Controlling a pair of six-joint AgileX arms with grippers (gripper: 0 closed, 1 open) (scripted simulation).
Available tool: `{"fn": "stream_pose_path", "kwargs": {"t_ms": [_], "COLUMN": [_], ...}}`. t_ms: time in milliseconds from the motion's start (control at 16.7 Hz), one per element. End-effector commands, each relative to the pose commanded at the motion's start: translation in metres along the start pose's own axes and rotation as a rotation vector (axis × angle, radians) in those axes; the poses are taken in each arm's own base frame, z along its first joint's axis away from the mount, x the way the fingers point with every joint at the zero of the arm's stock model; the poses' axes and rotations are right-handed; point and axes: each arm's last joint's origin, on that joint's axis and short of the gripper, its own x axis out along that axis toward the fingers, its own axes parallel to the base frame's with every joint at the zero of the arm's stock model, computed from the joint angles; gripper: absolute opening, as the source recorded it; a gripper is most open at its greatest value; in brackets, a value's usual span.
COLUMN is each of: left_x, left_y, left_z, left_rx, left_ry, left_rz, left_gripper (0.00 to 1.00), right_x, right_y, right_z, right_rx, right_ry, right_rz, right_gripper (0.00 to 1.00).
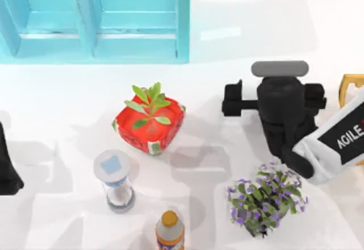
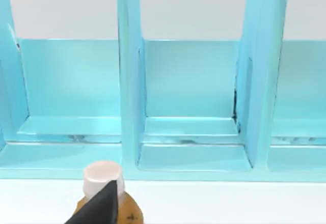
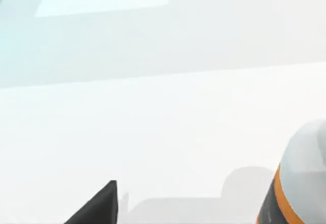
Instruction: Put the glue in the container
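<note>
Risk sits with an unclear grip. The left arm is parked at the white tabletop's left edge, and the turquoise compartmented container stands rear left. The right pincer hovers right of centre; spread or pressed together, I cannot tell. The white, orange-labelled glue bottle, probably just beside it, could topple if nudged.

Black right arm, white "AGILE"-marked link

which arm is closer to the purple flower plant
Right. The right arm is beside the purple flower plant, at its upper right in the top view; the left arm is off at the table's left edge.
</note>
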Motion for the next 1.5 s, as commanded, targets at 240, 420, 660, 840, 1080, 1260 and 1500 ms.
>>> {"fn": "stream_pose_path", "kwargs": {"t_ms": [240,420,660,840,1080,1260,1500], "left_x": [0.0,0.0,0.0,0.0,0.0,0.0,0.0], "left_y": [0.0,0.0,0.0,0.0,0.0,0.0,0.0], "left_z": [0.0,0.0,0.0,0.0,0.0,0.0,0.0], "left_rx": [0.0,0.0,0.0,0.0,0.0,0.0,0.0], "left_ry": [0.0,0.0,0.0,0.0,0.0,0.0,0.0], "left_rz": [0.0,0.0,0.0,0.0,0.0,0.0,0.0], "left_gripper": [1.0,1.0,1.0,1.0,1.0,1.0,1.0], "right_x": [0.022,0.022,0.022,0.022,0.022,0.022,0.022], "right_y": [-0.006,-0.006,-0.006,-0.006,-0.006,-0.006,-0.006], "right_z": [-0.005,-0.005,-0.005,-0.005,-0.005,-0.005,-0.005], "right_rx": [-0.005,-0.005,-0.005,-0.005,-0.005,-0.005,-0.005], "right_ry": [0.009,0.009,0.009,0.009,0.009,0.009,0.009], "right_rz": [0.005,0.005,0.005,0.005,0.005,0.005,0.005], "right_gripper": [1.0,1.0,0.7,0.47,0.17,0.0,0.0]}}
